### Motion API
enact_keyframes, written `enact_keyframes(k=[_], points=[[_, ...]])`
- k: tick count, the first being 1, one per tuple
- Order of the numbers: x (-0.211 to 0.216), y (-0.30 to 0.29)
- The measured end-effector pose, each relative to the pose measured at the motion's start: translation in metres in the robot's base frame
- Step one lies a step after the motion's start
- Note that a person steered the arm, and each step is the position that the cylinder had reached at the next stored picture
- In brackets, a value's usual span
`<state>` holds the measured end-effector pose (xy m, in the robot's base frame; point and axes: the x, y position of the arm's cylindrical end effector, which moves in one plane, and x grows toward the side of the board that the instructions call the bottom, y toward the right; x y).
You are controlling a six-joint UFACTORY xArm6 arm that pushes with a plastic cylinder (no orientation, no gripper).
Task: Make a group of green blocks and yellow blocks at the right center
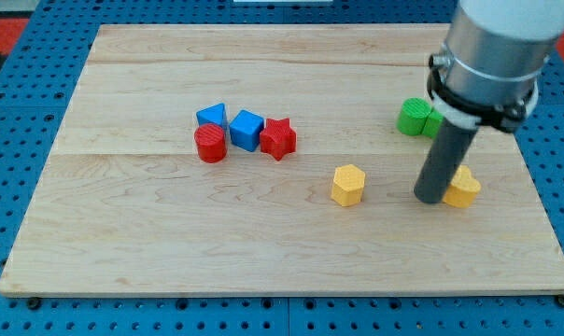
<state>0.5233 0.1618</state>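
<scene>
Yellow hexagon block (348, 184) sits left of my tip (430, 199); red-blue cluster (244, 133) farther left.

The tabletop (170, 243) is a board of pale wood, and it carries eight small blocks. Left of the centre lies a tight cluster: a blue triangular block (212, 116) at the far side, a red cylinder (210, 145) near it, a blue cube (246, 130) and a red star block (278, 139) at the right end. A yellow hexagonal block (348, 184) lies alone right of the centre, a second yellow block (463, 189) lies further right, and two green blocks (415, 118) sit together behind it, partly hidden.
</scene>
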Motion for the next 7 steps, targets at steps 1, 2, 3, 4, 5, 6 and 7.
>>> enact_keyframes(k=[1,2,3,4,5,6,7], points=[[0.025,0.017],[0.014,0.054],[-0.010,0.034],[-0.034,0.034],[-0.045,0.040],[0.009,0.051],[0.088,0.040]])
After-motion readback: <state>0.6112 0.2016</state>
